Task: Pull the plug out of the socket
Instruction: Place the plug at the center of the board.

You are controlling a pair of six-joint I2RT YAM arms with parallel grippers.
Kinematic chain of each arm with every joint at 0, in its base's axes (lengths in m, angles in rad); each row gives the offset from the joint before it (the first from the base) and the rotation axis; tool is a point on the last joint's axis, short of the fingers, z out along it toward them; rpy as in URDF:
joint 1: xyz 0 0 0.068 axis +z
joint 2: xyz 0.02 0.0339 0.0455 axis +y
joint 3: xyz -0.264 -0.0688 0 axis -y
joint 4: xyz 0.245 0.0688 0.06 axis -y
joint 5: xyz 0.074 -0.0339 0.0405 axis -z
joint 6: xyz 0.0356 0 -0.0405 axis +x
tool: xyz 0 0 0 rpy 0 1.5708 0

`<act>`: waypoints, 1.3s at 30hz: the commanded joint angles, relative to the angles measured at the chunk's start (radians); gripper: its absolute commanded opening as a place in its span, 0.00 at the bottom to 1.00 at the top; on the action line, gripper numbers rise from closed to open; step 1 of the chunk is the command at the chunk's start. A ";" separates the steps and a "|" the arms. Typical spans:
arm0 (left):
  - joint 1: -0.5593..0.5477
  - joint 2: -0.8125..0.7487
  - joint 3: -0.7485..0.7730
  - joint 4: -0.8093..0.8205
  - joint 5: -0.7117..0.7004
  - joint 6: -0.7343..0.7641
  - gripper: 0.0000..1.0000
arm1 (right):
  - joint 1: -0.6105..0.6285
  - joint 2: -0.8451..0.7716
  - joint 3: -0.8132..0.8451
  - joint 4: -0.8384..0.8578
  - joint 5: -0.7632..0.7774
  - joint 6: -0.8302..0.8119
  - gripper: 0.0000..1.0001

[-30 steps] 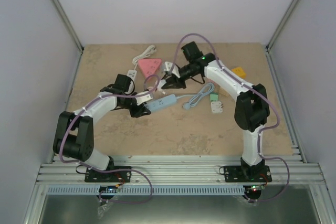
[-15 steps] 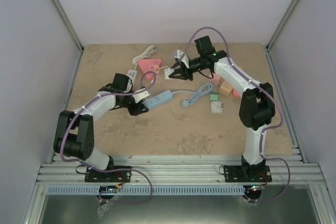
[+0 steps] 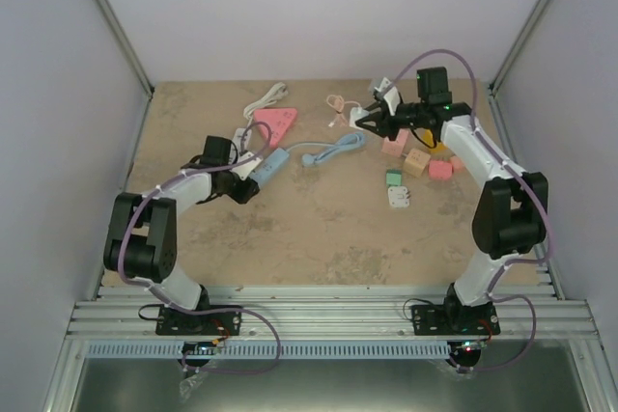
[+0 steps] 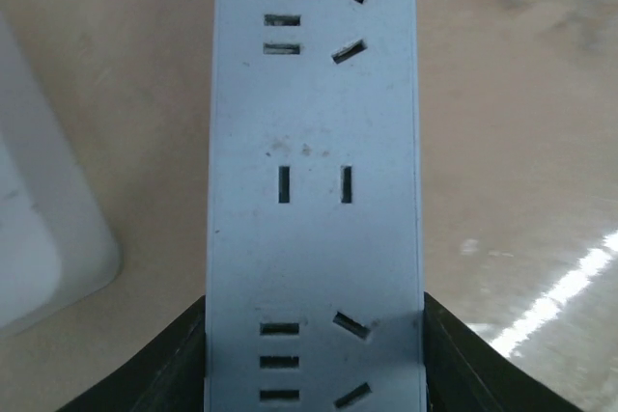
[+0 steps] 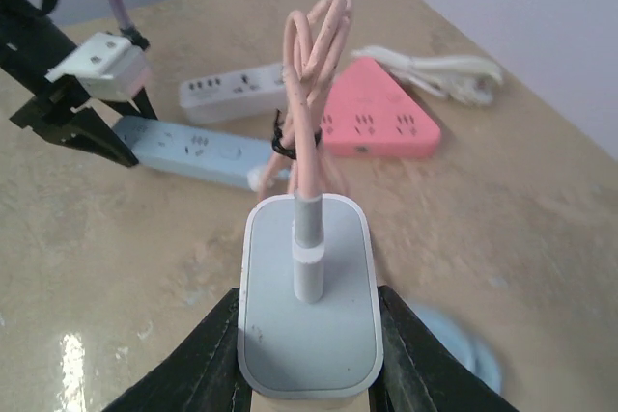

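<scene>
Right gripper (image 5: pixel 309 373): pinching the plug (image 5: pixel 309 335) by its two long sides, with the looped pink cord (image 5: pixel 314 45) standing up off its back
Left gripper (image 4: pixel 314 364): clamped across one end of the blue power strip (image 4: pixel 314 171), a finger on each long side
What changed: a second ago the right gripper sat at the strip in the middle of the tabletop (image 3: pixel 319 238); it has since swung toward the far right corner, taking plug and cord with it, while the left arm drew the strip toward the left edge
Plug now: held clear of the tabletop near its far edge, right of centre, well apart from the strip
Strip now: left part of the tabletop, near the pink triangular socket (image 3: pixel 275 123) and the white power strip (image 5: pixel 227 92); every outlet in the left wrist view is empty (only part of its face shows there)
Blue cable (image 3: pixel 333 150): trails slack from the strip's far end toward the far middle of the tabletop
Meaning for the task: the pull looks done, since no prongs sit in any outlet I can see
Likely remainder: setting the plug down and releasing the strip
Risk: the hanging cord could snag the coloured blocks (image 3: pixel 417 161) toward the right edge
</scene>
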 commanded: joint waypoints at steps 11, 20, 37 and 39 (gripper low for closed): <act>0.021 0.087 0.034 0.065 -0.067 -0.110 0.00 | -0.221 -0.158 -0.273 -0.116 0.054 0.011 0.00; 0.021 0.114 0.047 0.047 -0.066 -0.103 0.30 | -0.383 -0.219 -0.409 -0.256 0.057 -0.133 0.01; 0.021 0.109 0.063 0.047 -0.099 -0.093 1.00 | -0.563 -0.101 -0.512 -0.440 0.103 -0.378 0.02; 0.021 0.096 0.066 0.048 -0.104 -0.090 1.00 | -0.566 -0.081 -0.513 -0.431 0.109 -0.373 0.03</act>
